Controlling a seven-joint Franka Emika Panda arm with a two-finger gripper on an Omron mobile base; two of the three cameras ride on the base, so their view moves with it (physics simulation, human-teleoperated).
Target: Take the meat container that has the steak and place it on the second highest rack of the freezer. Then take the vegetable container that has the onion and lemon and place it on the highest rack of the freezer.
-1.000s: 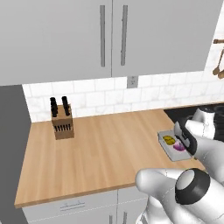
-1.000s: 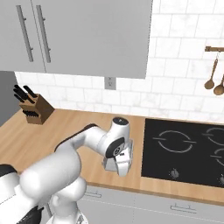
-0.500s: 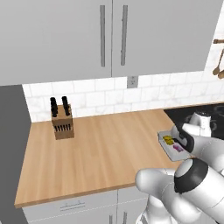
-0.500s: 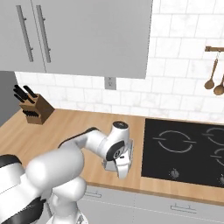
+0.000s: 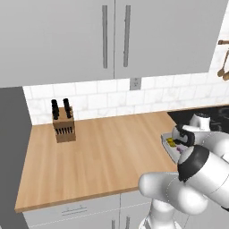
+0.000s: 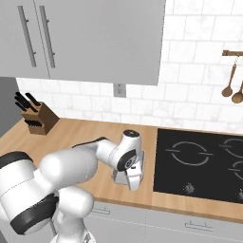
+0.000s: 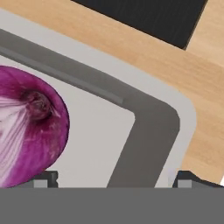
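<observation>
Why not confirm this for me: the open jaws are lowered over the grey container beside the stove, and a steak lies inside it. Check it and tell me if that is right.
Not quite. The hand view shows a purple onion in the grey container, not a steak. The rest stands: the jaws are open, lowered over the container on the wooden counter beside the stove.

— What colour is the onion?

— Deep purple, with pale pinkish-white streaks running toward its dark stem end. The vegetable container under it is grey: light floor, darker wall, pale rim.

— And the worktop?

— Light wood with fine grain. The hob is black with thin grey ring marks, the wall tiles white, and the cabinets grey with darker handles.

— The knife block?

— Brown, black handles.
</observation>
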